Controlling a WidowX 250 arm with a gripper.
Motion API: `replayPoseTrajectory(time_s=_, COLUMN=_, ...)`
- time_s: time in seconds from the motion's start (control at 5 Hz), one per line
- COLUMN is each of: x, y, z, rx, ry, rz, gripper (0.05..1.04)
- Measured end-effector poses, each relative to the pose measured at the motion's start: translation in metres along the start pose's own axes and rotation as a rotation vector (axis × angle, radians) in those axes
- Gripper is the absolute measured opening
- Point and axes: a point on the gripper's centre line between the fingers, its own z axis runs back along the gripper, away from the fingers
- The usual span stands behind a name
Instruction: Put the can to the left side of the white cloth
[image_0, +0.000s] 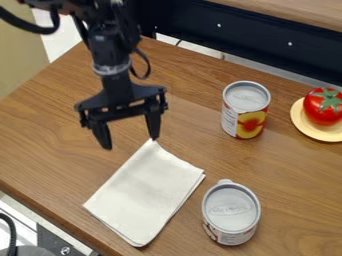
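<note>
Above the wooden table (40, 135), by the far corner of the white cloth (147, 187), the black gripper (131, 143) hung with its two fingers spread wide and nothing between them. One fingertip overlapped the cloth's corner in the view; whether it touched, I could not tell.

The cloth was matte, folded flat into layers with soft edges. To its right stood two upright metal cans, the nearer can (230, 212) just beside it, the farther can (246, 110) higher in the view, with a fruit picture on its label. Both had round, ridged grey lids. Which one the task meant was unclear.

A glossy red tomato (323, 107) sat on a pale yellow plate (302, 125), both cut off by the right edge. The nearer can's label was mostly hidden.
</note>
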Motion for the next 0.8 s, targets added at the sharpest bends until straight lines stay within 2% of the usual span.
replayPoseTrajectory(time_s=0.2, x=0.002, y=-0.019, z=0.007, rx=0.009, ry=-0.069, rz=-0.238, gripper=0.996)
replayPoseTrajectory(time_s=0.4, x=0.005, y=-0.049, z=0.012, rx=-0.009, ry=-0.156, rz=-0.515, gripper=0.996)
replayPoseTrajectory(time_s=0.6, x=0.009, y=-0.073, z=0.013, rx=0.040, ry=-0.171, rz=-0.750, gripper=0.996)
replayPoseTrajectory(time_s=0.8, x=0.009, y=-0.091, z=0.012, rx=0.108, ry=-0.159, rz=-0.980, gripper=0.996)
